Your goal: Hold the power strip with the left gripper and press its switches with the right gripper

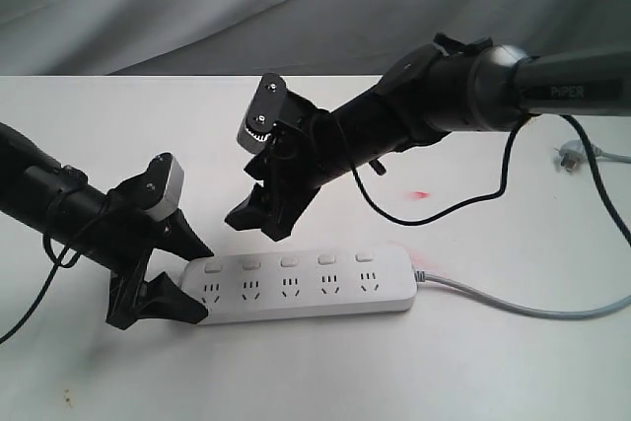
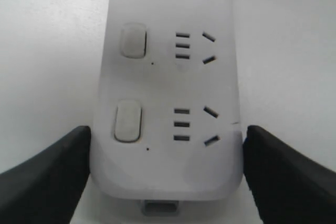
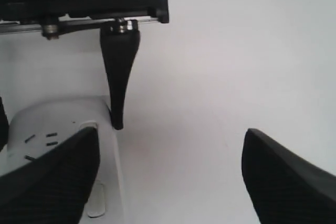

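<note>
The power strip (image 1: 296,288) is lying flat and lengthwise on the white table (image 1: 118,115), its grey cord (image 1: 513,303) trailing off from the end on the right arm's side. The left gripper (image 1: 200,283) is reaching in low at the opposite end. In the left wrist view its fingers (image 2: 47,177) are sitting 1 on each long side of the bar, right against the plastic with no gap I can make out, so it looks to be clamping the strip.

The right gripper (image 1: 258,219) is hovering above the held end, over the first 2 of the 5 switches (image 1: 289,261), and it is not touching the strip. Its fingers (image 3: 47,182) are standing wide apart with nothing between them. Whether any rocker is already down I cannot tell from here.

To my eye the holding part is done and the pressing part is now in hand, with the right arm poised between presses rather than on a button.

The next move is asking for care. Each switch is much smaller than a socket, so 1 fingertip needs lining up squarely over 1 rocker before coming straight down. With the fingers spread this wide, the spare 1 is risking a knock against the sockets or the left gripper's near finger, which is close by, so closing them first would probably give a tidier point. The left clamp also needs to be steadying the bar against the push.
</note>
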`<state>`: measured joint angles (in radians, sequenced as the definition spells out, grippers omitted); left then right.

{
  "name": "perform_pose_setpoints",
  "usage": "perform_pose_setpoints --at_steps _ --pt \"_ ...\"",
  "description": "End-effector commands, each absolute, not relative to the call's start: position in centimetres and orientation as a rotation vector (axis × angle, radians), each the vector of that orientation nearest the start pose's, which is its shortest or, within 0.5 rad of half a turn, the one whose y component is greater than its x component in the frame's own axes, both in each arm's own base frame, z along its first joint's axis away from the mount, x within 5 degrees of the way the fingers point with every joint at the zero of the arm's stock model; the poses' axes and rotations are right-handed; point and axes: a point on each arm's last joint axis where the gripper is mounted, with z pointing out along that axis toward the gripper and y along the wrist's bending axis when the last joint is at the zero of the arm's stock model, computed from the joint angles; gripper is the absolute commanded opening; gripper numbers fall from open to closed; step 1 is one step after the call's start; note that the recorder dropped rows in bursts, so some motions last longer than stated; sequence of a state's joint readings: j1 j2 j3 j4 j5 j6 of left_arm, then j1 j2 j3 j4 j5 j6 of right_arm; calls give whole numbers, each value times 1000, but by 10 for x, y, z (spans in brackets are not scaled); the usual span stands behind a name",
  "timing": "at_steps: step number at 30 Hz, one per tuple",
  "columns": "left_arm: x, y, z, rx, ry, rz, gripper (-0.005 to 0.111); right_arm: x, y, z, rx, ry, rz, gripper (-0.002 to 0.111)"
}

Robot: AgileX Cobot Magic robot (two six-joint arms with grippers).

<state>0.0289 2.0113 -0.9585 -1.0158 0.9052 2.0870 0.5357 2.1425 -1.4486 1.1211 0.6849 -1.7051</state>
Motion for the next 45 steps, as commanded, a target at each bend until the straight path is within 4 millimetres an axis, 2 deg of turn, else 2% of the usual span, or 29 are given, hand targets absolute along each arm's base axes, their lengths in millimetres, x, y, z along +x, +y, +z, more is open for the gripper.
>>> perform_pose_setpoints --at_steps 1,6,8,13,17,21,30,38,45 --pt "318 -52 98 1583 2060 -740 47 352 286 150 -1609 1789 678 70" --pt "318 -52 98 1583 2060 -740 47 355 287 156 -1514 1813 699 70" --pt "318 -52 98 1583 2060 -740 47 355 287 154 -1568 1763 664 70" --pt "318 -52 98 1583 2060 -740 47 355 289 146 -1578 1759 671 70" --pt "318 -52 98 1583 2060 -740 47 347 301 133 -1635 1742 676 70" --pt "318 -52 98 1583 2060 -740 47 341 311 130 -1658 1717 626 70" --pt "318 -52 98 1583 2060 -740 47 345 310 129 -1635 1727 571 70" --pt "318 -52 98 1583 2060 -740 47 343 311 110 -1646 1777 607 70" --pt "318 -52 98 1583 2060 -740 47 345 309 109 -1639 1789 585 70"
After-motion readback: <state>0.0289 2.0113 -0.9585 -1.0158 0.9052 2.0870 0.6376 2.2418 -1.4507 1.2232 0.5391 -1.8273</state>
